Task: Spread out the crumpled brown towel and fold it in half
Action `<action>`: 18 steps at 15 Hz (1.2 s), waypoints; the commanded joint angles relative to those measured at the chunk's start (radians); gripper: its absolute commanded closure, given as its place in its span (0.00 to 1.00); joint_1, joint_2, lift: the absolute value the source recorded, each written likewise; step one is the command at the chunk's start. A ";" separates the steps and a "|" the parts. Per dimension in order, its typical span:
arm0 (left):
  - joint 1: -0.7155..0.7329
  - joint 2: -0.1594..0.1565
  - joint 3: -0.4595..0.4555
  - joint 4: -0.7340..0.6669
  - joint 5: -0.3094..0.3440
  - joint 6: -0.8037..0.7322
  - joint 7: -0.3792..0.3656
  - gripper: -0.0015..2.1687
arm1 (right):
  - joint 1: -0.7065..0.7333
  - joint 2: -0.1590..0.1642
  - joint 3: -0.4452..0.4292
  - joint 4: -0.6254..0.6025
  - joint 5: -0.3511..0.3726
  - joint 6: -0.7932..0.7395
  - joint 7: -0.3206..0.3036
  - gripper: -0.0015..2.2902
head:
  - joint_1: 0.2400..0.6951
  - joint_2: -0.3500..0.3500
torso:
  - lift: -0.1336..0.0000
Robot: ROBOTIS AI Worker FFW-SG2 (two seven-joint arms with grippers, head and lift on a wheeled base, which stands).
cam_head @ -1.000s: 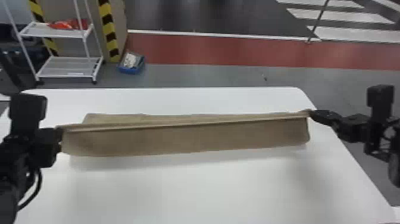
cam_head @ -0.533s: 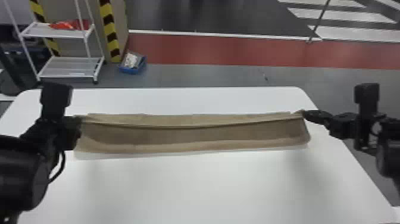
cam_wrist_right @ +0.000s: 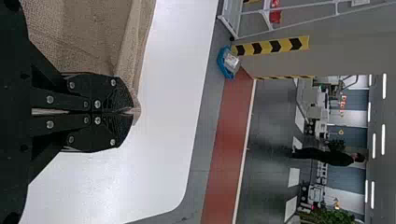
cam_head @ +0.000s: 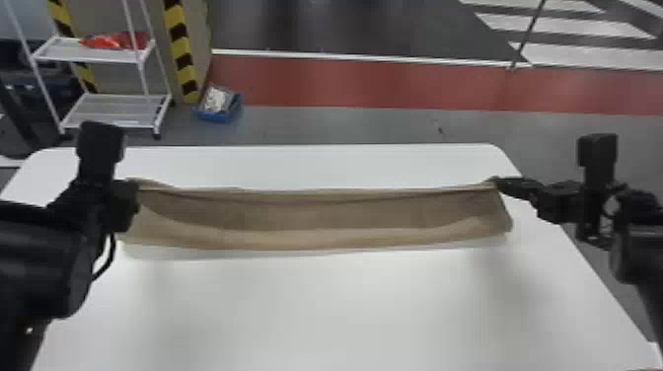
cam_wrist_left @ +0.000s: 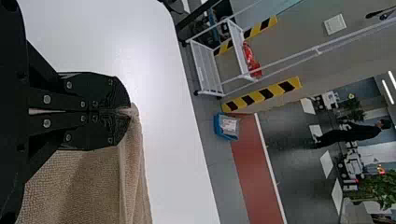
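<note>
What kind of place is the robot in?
Probably a workshop or robot lab. You can see yellow-and-black warning stripes, a red lane across the gray floor, and a wheeled white rack.

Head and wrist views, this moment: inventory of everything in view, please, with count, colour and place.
Towel: one, brown, stretched across the table's far half
Table: one, white, before the robot
Wire rack: one, white, beyond the table, left
Bag-like item: one, red, on the rack
Bin: one, blue, on the floor
Floor band: one, red, beyond the table
Plant: green, background, count unclear
Left gripper: one, black, at the towel's left end
Right gripper: one, black, at its right end
</note>
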 commanded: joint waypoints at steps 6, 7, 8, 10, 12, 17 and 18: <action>-0.056 -0.008 -0.031 0.097 -0.018 0.000 0.000 0.49 | -0.051 0.006 0.068 0.077 0.012 -0.057 -0.025 0.49 | 1.00 0.37 | 0.07; -0.063 -0.011 -0.035 0.111 -0.026 -0.003 0.002 0.49 | -0.064 0.006 0.074 0.099 0.020 -0.066 -0.026 0.49 | 1.00 0.37 | 0.07; -0.063 -0.012 -0.035 0.114 -0.028 -0.006 0.000 0.49 | -0.071 0.007 0.077 0.112 0.024 -0.066 -0.026 0.49 | 1.00 0.38 | 0.07; -0.060 -0.014 -0.030 0.108 -0.028 -0.006 0.002 0.50 | -0.071 0.007 0.074 0.122 0.021 -0.078 -0.038 0.49 | 1.00 0.38 | 0.07; -0.047 -0.014 -0.019 0.105 -0.028 -0.003 0.012 0.50 | -0.072 0.006 0.072 0.125 0.023 -0.078 -0.043 0.49 | 1.00 0.37 | 0.07; -0.057 -0.014 -0.018 0.109 -0.031 -0.003 0.015 0.50 | -0.094 0.007 0.077 0.172 0.023 -0.091 -0.052 0.49 | 1.00 0.38 | 0.07; -0.067 -0.014 -0.024 0.119 -0.032 -0.003 0.017 0.50 | -0.104 0.007 0.078 0.200 0.024 -0.109 -0.052 0.49 | 1.00 0.38 | 0.07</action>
